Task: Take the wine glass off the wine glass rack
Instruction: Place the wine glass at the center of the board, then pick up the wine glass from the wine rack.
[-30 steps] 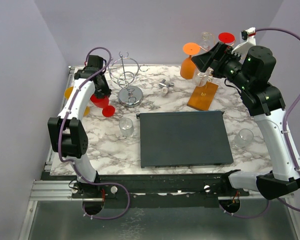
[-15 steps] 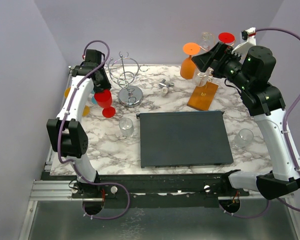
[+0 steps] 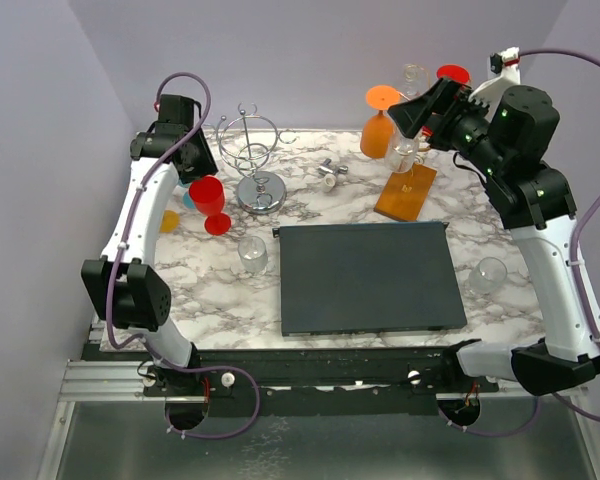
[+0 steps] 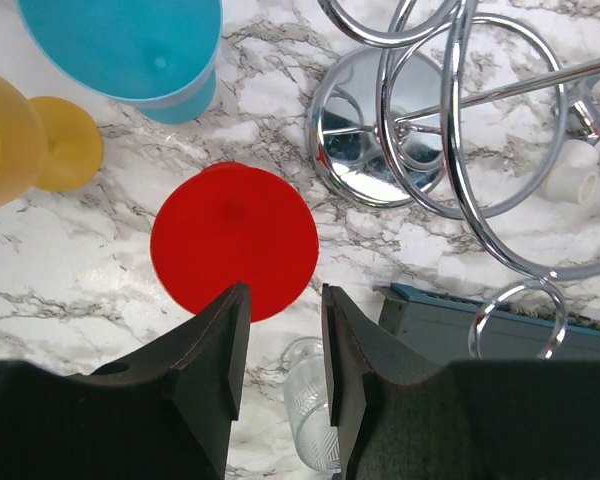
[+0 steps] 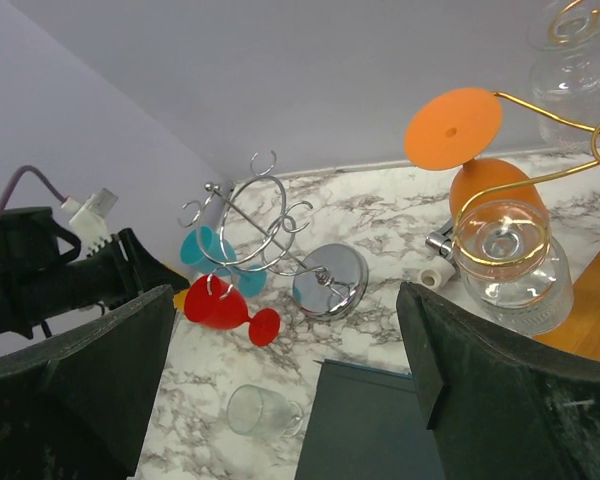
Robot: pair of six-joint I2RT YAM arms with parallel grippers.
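- wine glass rack [image 3: 406,192]: wooden base sits at the far right of the marble table [image 3: 210,290], just beyond the far right corner of the dark tray [image 3: 370,275]. The gold wire stem rises from it.
- orange wine glass [image 5: 488,195] hangs upside down on a gold hook on the rack's left side, foot up. Not off the rack.
- clear wine glass [image 5: 508,258] hangs just beside and below the orange one, inside a gold wire loop.
- second clear glass [image 5: 572,70] sits higher on the rack. A red foot [image 3: 452,74] shows at the top, with its bowl hidden behind the arm.
- right gripper [image 3: 418,113]: jaws spread wide and holding nothing. It is up in the air just right of the hanging glasses. In the wrist view the glasses sit near the right finger [image 5: 510,400]; contact can't be told.
- left gripper [image 4: 280,310]: far left, well apart from the rack. Jaws are parted by a narrow gap with nothing between them. It points down over a red wine glass [image 4: 235,255] that stands on the table.
- around the red glass:
  - teal cup [image 4: 130,40] and yellow glass [image 4: 10,140] to one side
  - chrome wire stand [image 3: 258,190] near the other
  - clear tumbler [image 3: 252,255] nearer the arm bases
- another clear tumbler [image 3: 488,275] sits right of the tray.
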